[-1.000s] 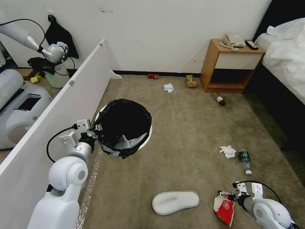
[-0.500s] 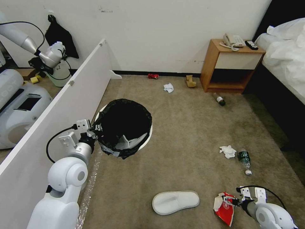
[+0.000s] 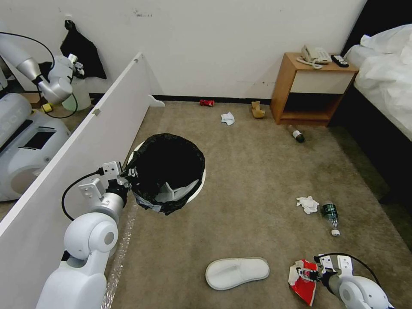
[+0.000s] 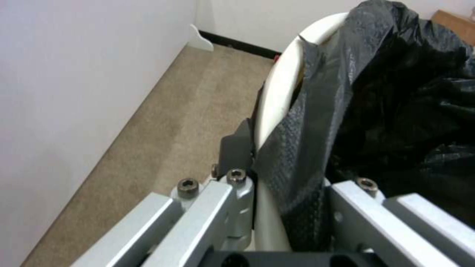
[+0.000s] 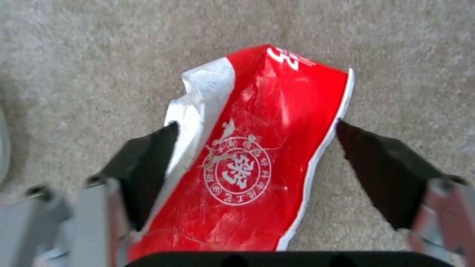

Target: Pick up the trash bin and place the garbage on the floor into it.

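Head view. My left pincer [image 3: 128,175] is clamped on the left rim of the trash bin [image 3: 168,171], which I hold up beside the white partition board [image 3: 86,141]; the black liner is folded over the rim and something pale already lies inside. My right pincer [image 3: 310,272] is low over the floor [image 3: 249,180], at the red-white wrapper [image 3: 304,281]. A white slipper [image 3: 237,272] lies just beside that wrapper, toward my left. Farther out: a crumpled tissue [image 3: 307,204] next to a plastic bottle [image 3: 331,213], a second bottle [image 3: 296,134] by the nightstand [image 3: 311,90], another tissue [image 3: 228,118], tan paper [image 3: 257,110] and a crushed red can [image 3: 207,102] near the wall.

Left wrist view. The left pincer [image 4: 277,193] pinches the bin wall [image 4: 277,96] and liner [image 4: 356,111], one finger outside, one inside. Grip appears secure.

Right wrist view. The right pincer [image 5: 257,163] is spread wide, a dark finger on either side of the wrapper [image 5: 257,155]. The wrapper's long axis runs straight away from the pincer, so the fingers face its two long edges. I cannot tell whether either touches it. In my judgement a close across the short width is what the pick calls for; the right arm is plainly the nearer one.
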`<state>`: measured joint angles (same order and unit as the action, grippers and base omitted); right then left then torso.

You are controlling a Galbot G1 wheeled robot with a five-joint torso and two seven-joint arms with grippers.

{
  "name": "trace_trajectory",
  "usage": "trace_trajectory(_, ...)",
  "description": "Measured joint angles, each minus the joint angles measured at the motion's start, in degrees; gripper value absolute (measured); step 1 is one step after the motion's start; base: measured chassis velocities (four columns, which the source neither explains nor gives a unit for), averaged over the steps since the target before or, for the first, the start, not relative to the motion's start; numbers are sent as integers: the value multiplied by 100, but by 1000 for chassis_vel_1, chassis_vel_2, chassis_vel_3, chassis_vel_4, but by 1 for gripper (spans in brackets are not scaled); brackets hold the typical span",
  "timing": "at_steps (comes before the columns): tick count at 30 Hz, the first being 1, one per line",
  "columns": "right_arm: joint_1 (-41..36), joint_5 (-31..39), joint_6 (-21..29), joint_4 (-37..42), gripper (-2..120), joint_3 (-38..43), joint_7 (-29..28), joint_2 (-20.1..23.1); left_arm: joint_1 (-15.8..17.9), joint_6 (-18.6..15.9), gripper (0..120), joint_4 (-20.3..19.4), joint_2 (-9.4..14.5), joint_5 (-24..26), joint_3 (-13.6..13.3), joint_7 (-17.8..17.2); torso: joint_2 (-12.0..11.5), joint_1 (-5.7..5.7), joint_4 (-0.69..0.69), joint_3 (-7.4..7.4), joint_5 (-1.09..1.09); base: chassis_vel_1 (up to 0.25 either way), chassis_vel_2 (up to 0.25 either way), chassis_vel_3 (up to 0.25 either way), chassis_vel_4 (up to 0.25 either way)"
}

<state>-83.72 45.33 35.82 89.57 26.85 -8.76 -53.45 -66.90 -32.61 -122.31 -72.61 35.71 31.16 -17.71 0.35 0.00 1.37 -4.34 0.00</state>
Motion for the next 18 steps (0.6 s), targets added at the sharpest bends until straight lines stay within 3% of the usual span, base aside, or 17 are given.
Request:
trace_trajectory(3, 39, -20, -4, -53, 68, -18, 13, -11, 9, 4, 4, 4, -8, -2, -2, 0, 0, 0, 0, 0, 0, 0, 0, 0, 0)
trace_trajectory(5, 74, -45, -45, -113, 54, -19, 42, -16, 19, 9, 4, 30, -11, -6, -7, 2, 0, 0, 0, 0, 0, 0, 0, 0, 0)
trace_trajectory(9, 88, -65, -80, -137, 48, -19, 66, -10, 31, 13, 4, 50, -12, -11, -10, 3, 0, 0, 0, 0, 0, 0, 0, 0, 0)
trace_trajectory(18, 152, -97, -173, -211, 10, -13, 96, 17, 93, 27, 4, 130, -49, -44, -37, 13, 0, 0, 0, 0, 0, 0, 0, 0, 0)
